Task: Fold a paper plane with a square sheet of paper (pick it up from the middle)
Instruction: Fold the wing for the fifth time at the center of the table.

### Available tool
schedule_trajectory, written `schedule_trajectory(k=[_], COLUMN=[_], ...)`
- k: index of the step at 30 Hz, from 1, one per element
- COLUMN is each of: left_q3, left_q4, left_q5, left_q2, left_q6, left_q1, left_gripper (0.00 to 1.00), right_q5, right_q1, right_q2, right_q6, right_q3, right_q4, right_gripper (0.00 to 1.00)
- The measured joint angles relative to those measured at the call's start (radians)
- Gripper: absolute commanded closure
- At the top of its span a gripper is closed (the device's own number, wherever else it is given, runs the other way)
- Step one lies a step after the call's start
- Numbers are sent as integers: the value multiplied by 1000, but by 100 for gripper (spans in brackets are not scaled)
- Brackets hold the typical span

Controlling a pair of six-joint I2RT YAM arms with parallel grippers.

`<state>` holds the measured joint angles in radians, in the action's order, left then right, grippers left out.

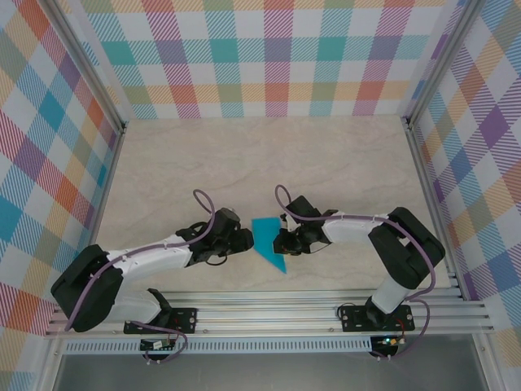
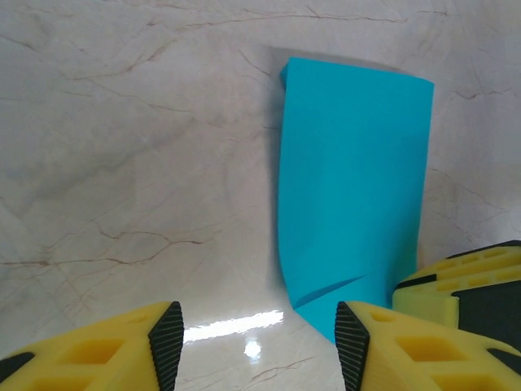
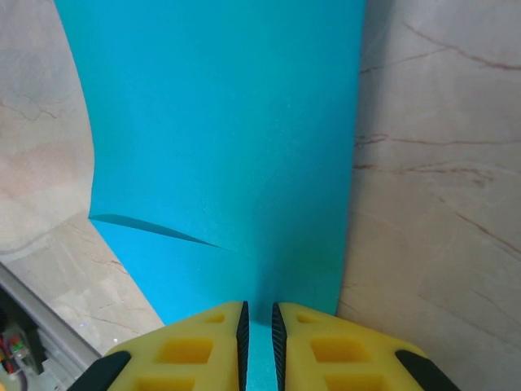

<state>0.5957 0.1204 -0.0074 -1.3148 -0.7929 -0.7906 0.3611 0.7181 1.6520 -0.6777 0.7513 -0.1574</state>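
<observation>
Right gripper (image 3: 257, 314): the 2 yellow fingers are pressing nearly together, leaving only a thin slit between the black pads, and are sitting over the near end of the folded teal-blue paper (image 3: 220, 122). Left gripper (image 2: 259, 326): the jaws are standing apart and holding nothing. 1 fingertip (image 2: 352, 334) is sitting just beside the paper's lower corner; contact cannot be told. In the left wrist view the paper (image 2: 354, 187) is showing as a tall strip over the marble-patterned table (image 2: 122, 163), with 1 short diagonal crease near its lower edge and a shadow running along its left side. A yellow-and-black finger of the other arm is sitting at the paper's lower right. From above, the paper (image 1: 267, 243) is lying between the 2 gripper heads, left (image 1: 242, 240) and right (image 1: 282, 242), near the front of the table, its pointed tip aiming toward the aluminium rail (image 1: 269, 309). Plaid walls (image 1: 277, 57) are enclosing 3 sides.
</observation>
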Motion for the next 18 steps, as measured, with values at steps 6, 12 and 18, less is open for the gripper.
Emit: schedule_trajectory(k=[6,12,18], left_q3=[5,5,5], left_q4=[-31,-73,-113], left_q5=[20,36,44], left_q2=[-46,-83,-106], left_q6=[-27,-80,-132], left_q1=[-21,-43,-51], left_gripper=[42,45,49], right_q5=[51,67,72], right_q1=[-24,-35,-38], right_q2=[-8,-17,-19], right_q6=[-18,-24,-29], right_q3=[-45,-74,-84], right_q4=[74,121,139], right_gripper=[82,82,81])
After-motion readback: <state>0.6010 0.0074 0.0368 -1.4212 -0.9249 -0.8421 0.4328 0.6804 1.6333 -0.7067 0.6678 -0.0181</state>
